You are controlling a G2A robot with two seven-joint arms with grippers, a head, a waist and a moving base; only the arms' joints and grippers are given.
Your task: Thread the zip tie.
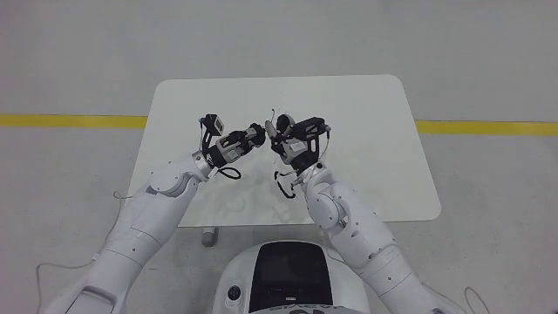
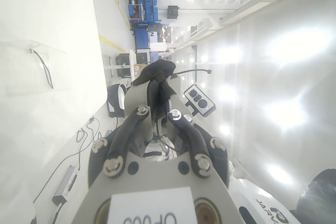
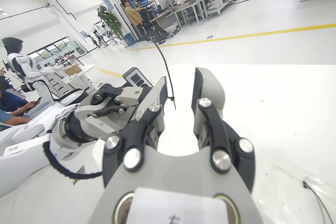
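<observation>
Between the right pincer's (image 3: 181, 78) fingers (image 3: 207, 88): zip tie (image 3: 172, 98), black, and I see it touching neither pad. Its head sits in the gap, with a short end below and the long strap rising past the fingertips.
Right pincer: released, fingers slightly apart, raised over the middle of the table (image 1: 366, 113).
Left pincer state: the left pincer (image 2: 156, 86) is clenched, pads together. In its own wrist view the strap sticks out beyond its tips. I log it as grasping the zip tie, though the grip point is hidden behind a right finger.
Spacing: in the top view the two pincers meet tip to tip.
Below both pincers: a clear bag (image 2: 21, 72) lies flat on the table, well apart from them, with a second tie (image 2: 44, 70) inside.
</observation>
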